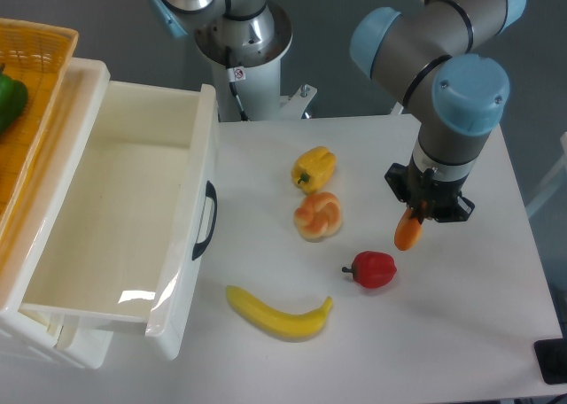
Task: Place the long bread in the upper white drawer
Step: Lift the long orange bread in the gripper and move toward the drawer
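Observation:
The long bread [408,230] is an orange-tan loaf hanging almost upright from my gripper [423,207], which is shut on its upper end and holds it above the table at the right. Only its lower end shows below the fingers. The upper white drawer [115,218] stands pulled open at the left, with a black curved handle [205,220] on its front panel. Its inside is bare. The gripper is well to the right of the drawer.
A yellow pepper [314,168], a twisted orange-and-white bun [318,215], a red pepper [374,269] and a banana [278,314] lie between gripper and drawer. An orange wicker basket [35,58] with a green pepper [9,103] sits at far left.

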Motion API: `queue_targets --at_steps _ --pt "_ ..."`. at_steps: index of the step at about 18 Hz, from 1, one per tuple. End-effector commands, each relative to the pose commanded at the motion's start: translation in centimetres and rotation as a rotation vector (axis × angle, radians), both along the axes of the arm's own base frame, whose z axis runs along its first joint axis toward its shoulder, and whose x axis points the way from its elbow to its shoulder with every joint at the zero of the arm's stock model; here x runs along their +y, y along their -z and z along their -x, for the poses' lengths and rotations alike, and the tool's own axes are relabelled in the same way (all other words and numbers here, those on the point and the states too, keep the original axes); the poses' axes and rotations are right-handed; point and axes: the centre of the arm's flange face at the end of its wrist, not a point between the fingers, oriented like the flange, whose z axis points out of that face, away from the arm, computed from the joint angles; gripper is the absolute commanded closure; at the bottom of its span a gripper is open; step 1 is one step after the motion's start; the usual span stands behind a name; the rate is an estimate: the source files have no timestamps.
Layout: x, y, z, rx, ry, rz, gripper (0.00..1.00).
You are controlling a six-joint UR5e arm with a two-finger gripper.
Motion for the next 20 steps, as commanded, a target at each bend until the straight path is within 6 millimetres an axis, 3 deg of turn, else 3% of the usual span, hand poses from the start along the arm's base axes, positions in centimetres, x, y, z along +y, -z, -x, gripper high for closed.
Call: queue_targets --at_steps 6,10,20 --pt "0.2 -0.2 -0.1 0.005 -0.006 -0.005 1.00" --pt "0.5 -3.0 -1.4 0.037 -0.034 -0.035 1.00" --pt "5.1 -13.9 -13.6 0.045 -0.186 -0.291 1.00"
